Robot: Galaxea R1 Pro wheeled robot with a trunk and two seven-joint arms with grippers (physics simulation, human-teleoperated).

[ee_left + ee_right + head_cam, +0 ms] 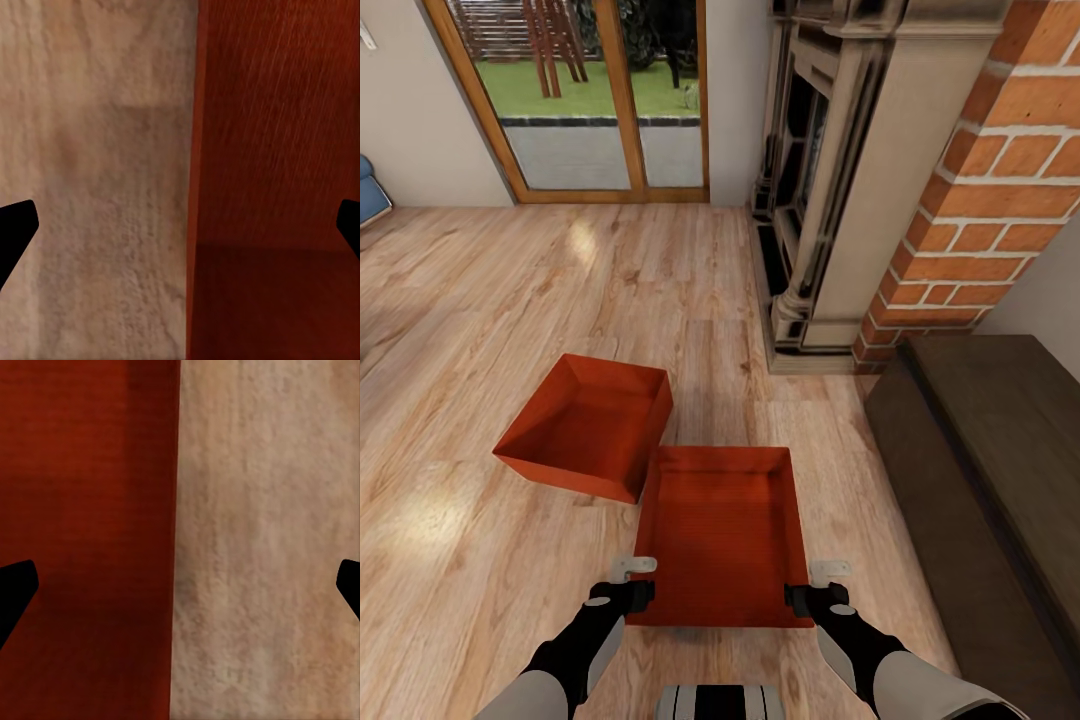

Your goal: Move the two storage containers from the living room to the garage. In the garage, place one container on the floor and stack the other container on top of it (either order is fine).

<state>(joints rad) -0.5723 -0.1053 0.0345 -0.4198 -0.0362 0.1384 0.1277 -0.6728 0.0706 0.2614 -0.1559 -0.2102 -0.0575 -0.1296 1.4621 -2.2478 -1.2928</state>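
Two red-orange storage containers lie on the living room's light wood-plank floor. The far container [585, 425] sits turned at an angle. The near container [722, 535] lies straight in front of me. My left gripper [632, 582] stands open at that bin's left wall near its front corner, and in the left wrist view the wall edge [193, 187] runs between the fingertips [16, 229]. My right gripper [818, 585] is open at the right wall, whose edge [177, 547] likewise lies between its fingertips [16, 589]. Nothing is gripped.
A fireplace [830, 180] with a brick column [1000, 180] stands ahead on the right. A dark low cabinet [990, 480] runs along the right side. Glass patio doors [590, 90] are at the back, and a blue sofa edge [370, 190] is at far left.
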